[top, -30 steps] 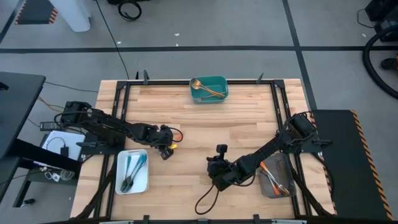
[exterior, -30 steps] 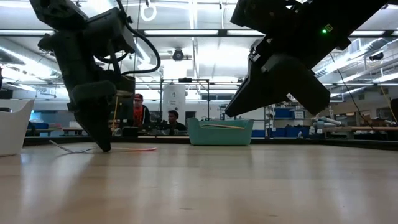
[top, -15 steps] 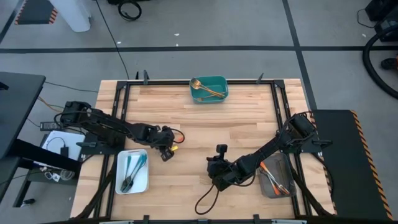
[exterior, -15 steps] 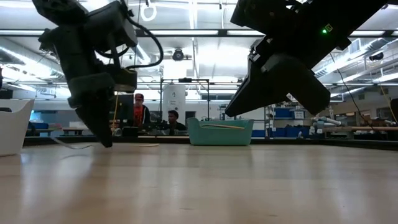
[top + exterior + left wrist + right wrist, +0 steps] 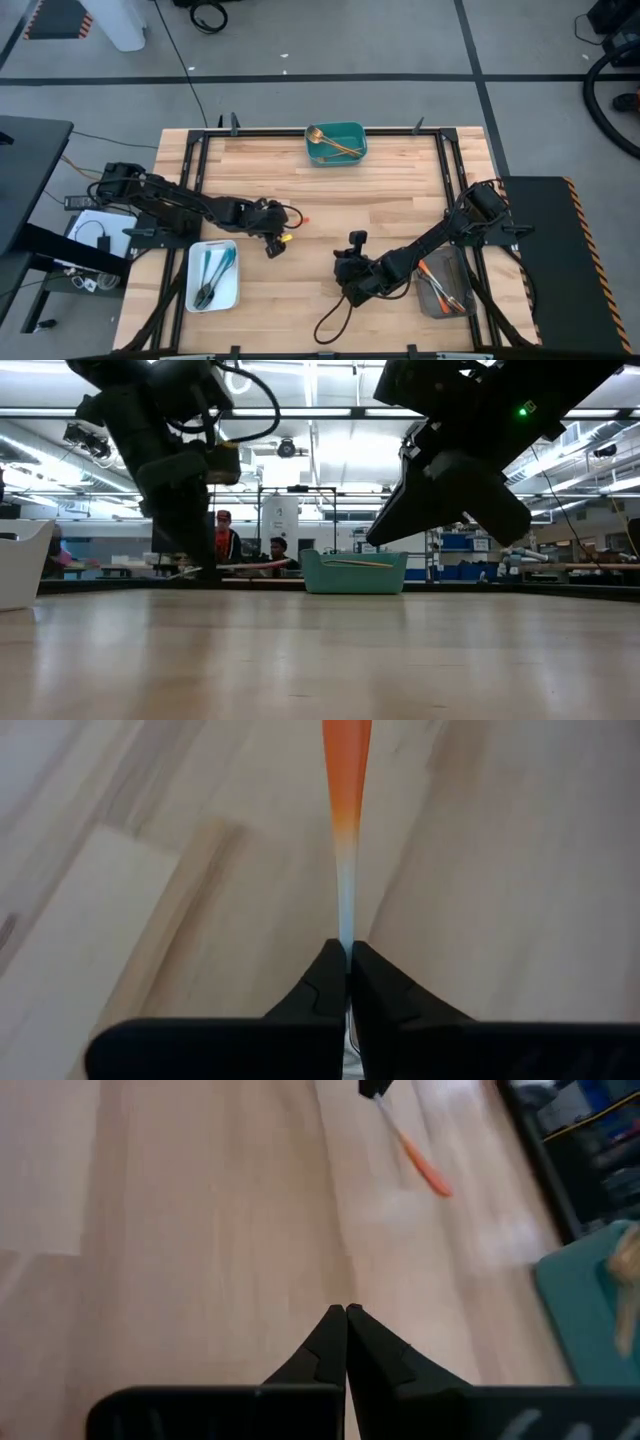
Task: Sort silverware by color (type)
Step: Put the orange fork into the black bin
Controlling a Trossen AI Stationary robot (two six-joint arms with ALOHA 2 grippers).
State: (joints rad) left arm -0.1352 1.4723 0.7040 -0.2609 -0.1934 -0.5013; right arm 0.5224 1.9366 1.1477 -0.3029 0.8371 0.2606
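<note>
My left gripper (image 5: 280, 236) hovers left of the table's middle, shut on an orange-handled piece of silverware (image 5: 294, 226); its head is hidden, so fork or spoon cannot be told. My right gripper (image 5: 338, 270) waits shut and empty over the near middle of the table, pointing left. Gold silverware lies in the teal tray (image 5: 352, 133) at the far edge. Blue-handled pieces lie in the white tray (image 5: 190, 270) at the near left. Orange-handled pieces lie in the grey tray (image 5: 455, 265) at the near right. My left gripper pinches the piece's slim silver neck (image 5: 346, 925) between its two fingertips, just below where the orange handle (image 5: 346, 760) begins. The fingers slant down from the table's left and lie along the piece, whose handle runs on past them. It hangs clear of the table (image 5: 250, 566).
Bare wood lies between the three trays. Black frame rails run along the table's left, right and far sides. A cable loop (image 5: 328, 322) hangs from my right arm near the front edge. People stand in the room behind the table.
My left gripper has risen and drifted a little toward the table's right, rolling as it went. The orange-handled piece has come up off the table with it, and its handle end has swung toward the right.
</note>
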